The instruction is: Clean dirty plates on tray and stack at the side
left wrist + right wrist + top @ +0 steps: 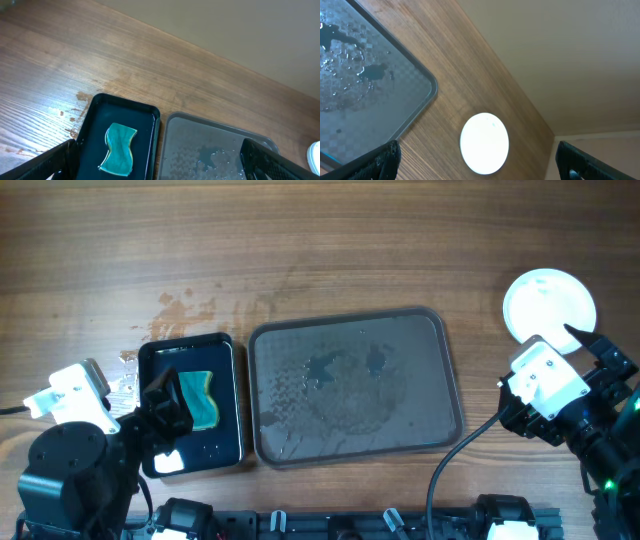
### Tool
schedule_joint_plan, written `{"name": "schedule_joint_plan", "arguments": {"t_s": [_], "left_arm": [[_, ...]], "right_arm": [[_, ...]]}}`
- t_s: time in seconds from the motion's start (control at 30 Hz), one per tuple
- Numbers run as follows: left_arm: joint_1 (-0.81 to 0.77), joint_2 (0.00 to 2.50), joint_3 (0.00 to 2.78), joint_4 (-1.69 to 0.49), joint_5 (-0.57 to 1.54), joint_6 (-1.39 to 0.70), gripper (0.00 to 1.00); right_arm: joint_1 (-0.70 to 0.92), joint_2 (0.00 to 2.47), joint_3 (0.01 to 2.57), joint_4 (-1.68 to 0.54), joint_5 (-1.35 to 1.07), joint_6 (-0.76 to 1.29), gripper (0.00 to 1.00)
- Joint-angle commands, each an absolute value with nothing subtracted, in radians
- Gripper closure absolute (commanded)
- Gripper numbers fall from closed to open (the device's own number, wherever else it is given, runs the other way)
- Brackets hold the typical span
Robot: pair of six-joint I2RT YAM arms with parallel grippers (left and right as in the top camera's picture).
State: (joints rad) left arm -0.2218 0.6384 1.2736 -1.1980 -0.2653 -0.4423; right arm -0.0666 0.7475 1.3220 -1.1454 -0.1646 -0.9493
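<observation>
The large grey tray (400, 405) lies mid-table, wet with small puddles and with no plates on it; it also shows as the tray (200, 131) and the tray (370, 90) in the wrist views. A white plate (547, 302) rests on the table at the far right, the same plate (484, 142) seen below my right gripper. From above I cannot tell whether others lie under it. My right gripper (597, 350) (477, 155) stands open just in front of that plate, holding nothing. My left gripper (165, 408) (157, 160) hangs open above the small black tray, also with nothing in it.
A small glossy black tray (225, 395) (95, 116) sits left of the big tray with a teal sponge (203, 400) (119, 149) in it. Brown stains (185, 305) mark the wood behind it. The table's right edge is close to the plate.
</observation>
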Motion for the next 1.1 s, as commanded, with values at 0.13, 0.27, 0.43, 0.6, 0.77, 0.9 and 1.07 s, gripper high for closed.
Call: {"name": "schedule_joint_plan", "arguments": {"t_s": [0.13,0.27,0.43,0.6,0.77,0.9,1.07], "left_arm": [[-0.227,0.640,1.275,-1.231,-0.279,-0.426,0.00],[-0.223,0.541,1.233,-0.943,-0.358,-0.421,0.00],[-0.137,0.287,0.968,-0.489,-0.344,-0.422,0.00],[-0.023,0.090,0.638,-0.230,-0.210,-0.427,0.00],[0.011,0.040,0.341,0.071,-0.149,-0.482,0.00],[0.012,0.004,0.201,0.216,-0.149,-0.487,0.00],[0.031,0.004,0.132,0.222,-0.150,-0.487,0.00]], "right_arm": [[-0.062,0.754,1.329,-1.146,-0.185,-0.968,0.00],[-0.062,0.754,1.329,-1.146,-0.185,-0.969,0.00],[-0.062,0.754,1.329,-1.146,-0.185,-0.969,0.00],[-0.062,0.754,1.329,-1.146,-0.185,-0.968,0.00],[-0.062,0.754,1.329,-1.146,-0.185,-0.969,0.00],[-0.062,0.754,1.329,-1.146,-0.185,-0.968,0.00],[-0.062,0.754,1.329,-1.146,-0.185,-0.969,0.00]]}}
